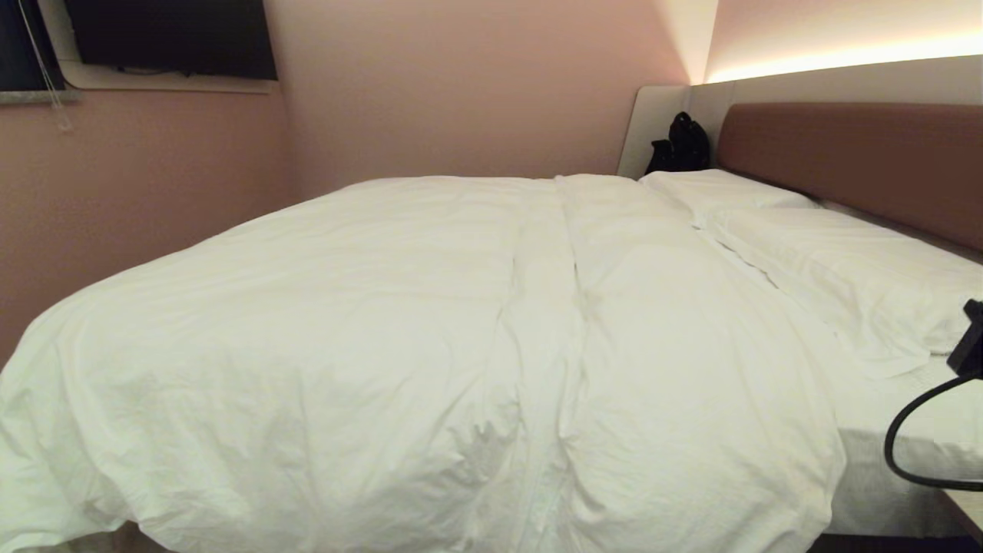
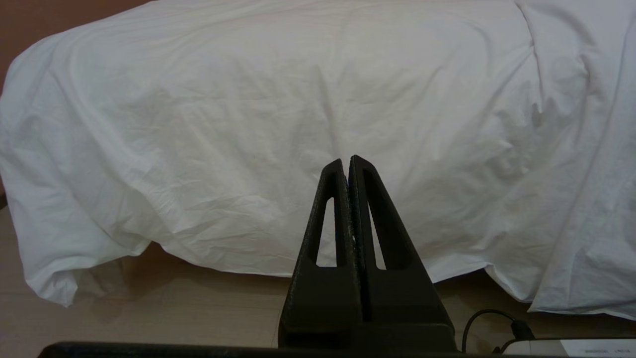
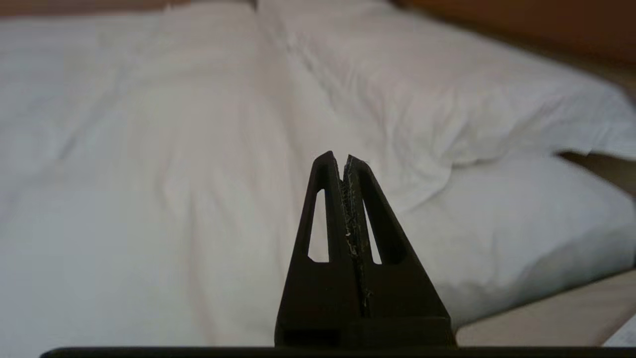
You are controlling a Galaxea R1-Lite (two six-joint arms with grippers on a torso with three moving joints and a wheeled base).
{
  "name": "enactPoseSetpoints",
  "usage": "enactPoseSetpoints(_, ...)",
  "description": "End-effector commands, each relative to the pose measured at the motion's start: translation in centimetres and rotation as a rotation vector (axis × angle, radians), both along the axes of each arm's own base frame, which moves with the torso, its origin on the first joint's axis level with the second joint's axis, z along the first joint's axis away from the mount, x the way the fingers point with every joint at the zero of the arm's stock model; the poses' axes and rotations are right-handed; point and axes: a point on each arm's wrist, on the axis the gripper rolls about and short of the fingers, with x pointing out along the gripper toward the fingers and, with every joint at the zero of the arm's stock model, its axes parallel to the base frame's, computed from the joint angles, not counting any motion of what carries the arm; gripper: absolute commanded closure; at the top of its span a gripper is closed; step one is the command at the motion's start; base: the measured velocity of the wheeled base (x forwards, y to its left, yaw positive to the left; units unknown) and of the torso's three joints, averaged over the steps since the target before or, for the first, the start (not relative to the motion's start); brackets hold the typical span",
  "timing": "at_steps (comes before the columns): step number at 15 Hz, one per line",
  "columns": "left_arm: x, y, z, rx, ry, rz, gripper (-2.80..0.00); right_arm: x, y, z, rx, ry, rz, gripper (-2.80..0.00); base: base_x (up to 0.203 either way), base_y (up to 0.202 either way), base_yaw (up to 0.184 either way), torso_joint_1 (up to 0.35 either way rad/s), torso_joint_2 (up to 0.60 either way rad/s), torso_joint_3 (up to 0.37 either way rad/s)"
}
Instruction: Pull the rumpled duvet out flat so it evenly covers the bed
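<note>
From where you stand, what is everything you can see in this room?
duvet: one, white, spread over most of the bed, hanging over the near edge.
bed: one, white sheet showing at the right near corner.
pillows: white, in a row along the headboard; the count is unclear.
headboard: one, brown, with pale side panels, at the right.
bag: one, black, in the far corner by the headboard.
screen: one, dark, on the pink wall at top left.
floor: pale wood, under the duvet's hanging edge.
cable: one, black, looping at the right edge.
left gripper: black, shut, low in front of the duvet's side.
right gripper: black, shut, over the bed near the pillows.
</note>
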Motion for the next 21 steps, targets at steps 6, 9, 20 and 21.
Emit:
enactPoseSetpoints(6, 0.0, 0.0, 0.0, 0.001, 0.000, 0.000, 0.00, -7.1, 2.2, 3.6, 0.071, 0.061, 0.093, 0.00, 0.000, 0.000, 0.000, 0.000, 0.00, 0.000)
enactPoseSetpoints(9, 0.0, 0.0, 0.0, 0.001, 0.000, 0.000, 0.00, -10.6, 2.7, 4.1, 0.074, 0.035, 0.140, 0.00, 0.000, 0.000, 0.000, 0.000, 0.00, 0.000)
enactPoseSetpoints(20, 0.0, 0.0, 0.0, 0.001, 0.000, 0.000, 0.00, -21.4, 3.6, 0.6, 0.058, -0.031, 0.338, 0.00, 0.000, 0.000, 0.000, 0.000, 0.00, 0.000)
enactPoseSetpoints(21, 0.0, 0.0, 0.0, 0.001, 0.000, 0.000, 0.00, -22.1, 3.6, 0.0, 0.057, -0.039, 0.339, 0.00, 0.000, 0.000, 0.000, 0.000, 0.00, 0.000)
